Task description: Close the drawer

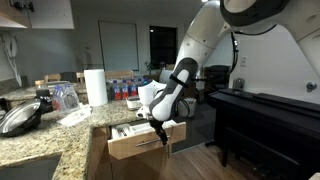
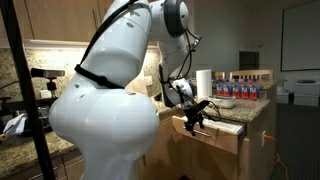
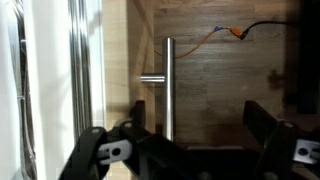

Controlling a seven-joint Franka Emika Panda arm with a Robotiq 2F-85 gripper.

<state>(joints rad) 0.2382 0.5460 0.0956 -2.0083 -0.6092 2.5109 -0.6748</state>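
Observation:
The drawer point(image 1: 146, 143) stands pulled out from under the granite counter, with its white insert point(image 1: 127, 131) showing in an exterior view. It is a light-brown wooden drawer point(image 2: 218, 136) in both exterior views. My gripper point(image 1: 161, 127) hangs just in front of the drawer front, and the gripper point(image 2: 196, 118) is open with nothing held. In the wrist view the wooden front point(image 3: 215, 85) is a narrow strip left of centre. Its silver bar handle point(image 3: 169, 85) runs horizontally along the drawer front, and the gripper point(image 3: 197, 122) is spread wide. The handle shows between the fingertips, nearer the left one point(image 3: 138, 125); contact cannot be told.
On the counter point(image 1: 60, 145) stand a paper towel roll point(image 1: 96, 86), several bottles point(image 1: 125, 90) and a dark pan point(image 1: 20, 118). A black piano point(image 1: 265, 112) stands across the floor. An orange cable point(image 3: 225, 32) lies on the floor.

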